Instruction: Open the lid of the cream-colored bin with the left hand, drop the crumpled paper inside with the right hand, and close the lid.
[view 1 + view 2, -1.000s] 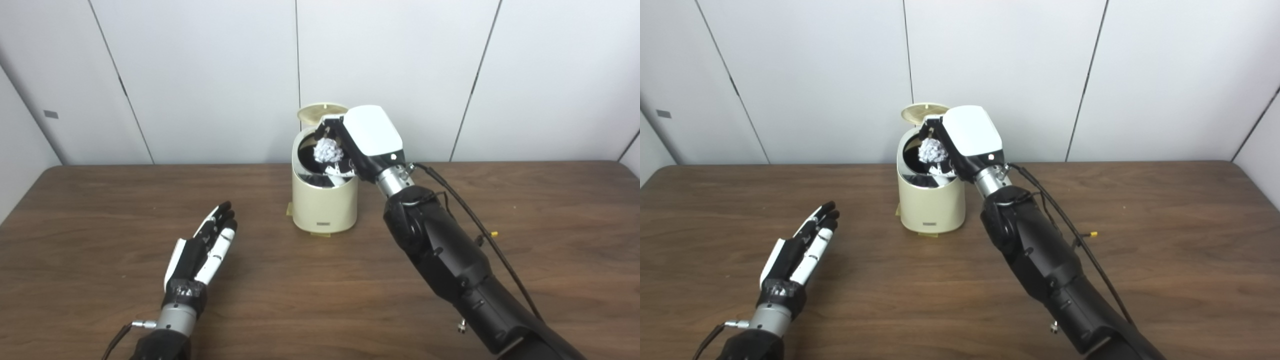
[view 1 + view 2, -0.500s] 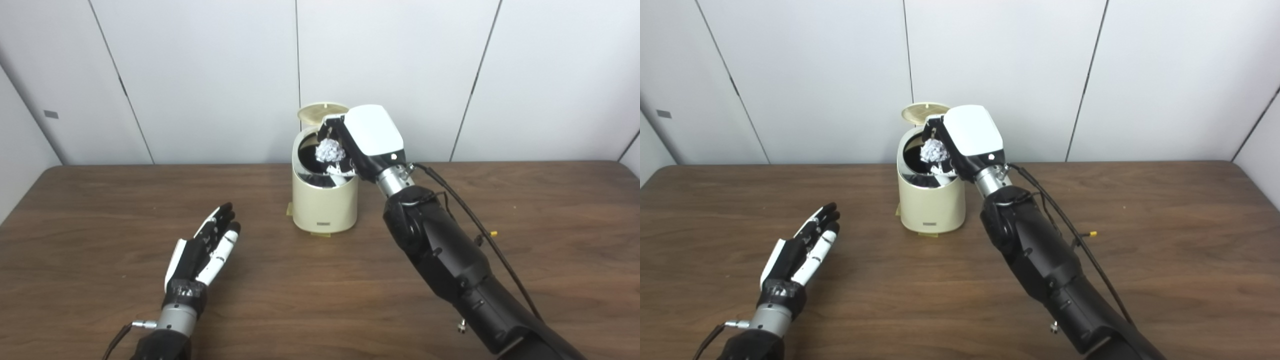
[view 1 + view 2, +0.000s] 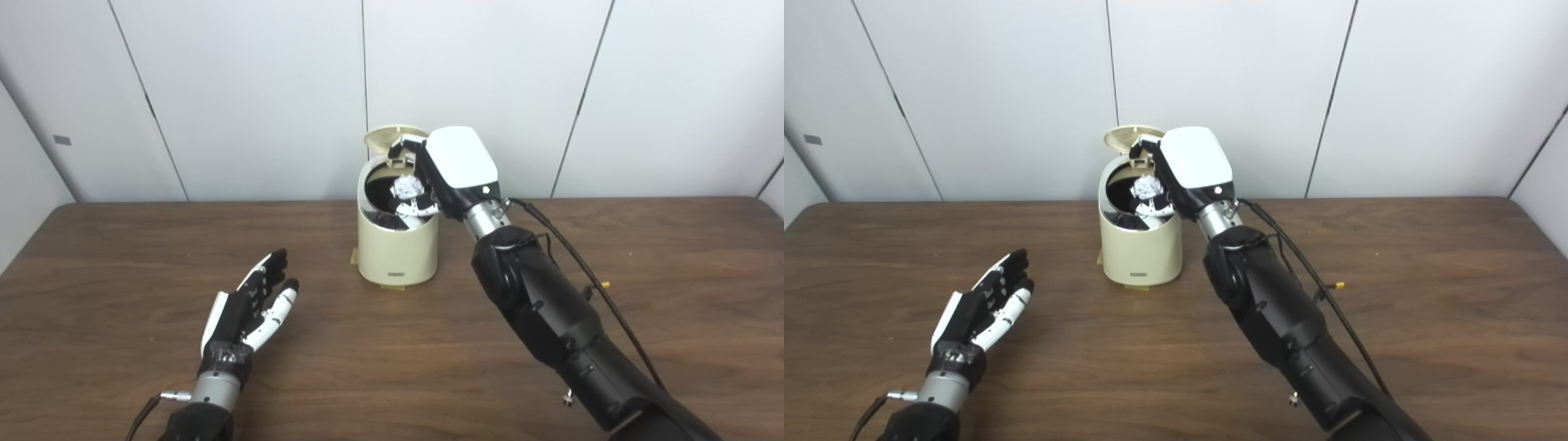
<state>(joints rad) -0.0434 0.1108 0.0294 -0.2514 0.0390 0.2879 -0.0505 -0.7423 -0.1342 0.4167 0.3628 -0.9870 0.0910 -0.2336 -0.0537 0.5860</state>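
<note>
Lid [image 3: 392,136] up on cream-colored bin [image 3: 397,254] near far edge of desk [image 3: 392,343]. Crumpled paper [image 3: 405,187] down inside bin mouth, beneath right hand [image 3: 444,168]; grip on it impossible to tell. Left hand [image 3: 248,303] well apart toward near left corner, fingers spread, holding nothing.

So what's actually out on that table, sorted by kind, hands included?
Bins: 1, cream-colored bin with its lid up
Paper balls: 1, crumpled paper at the bin's mouth
Robot hands: 2, left hand and right hand
Total: 4
</note>
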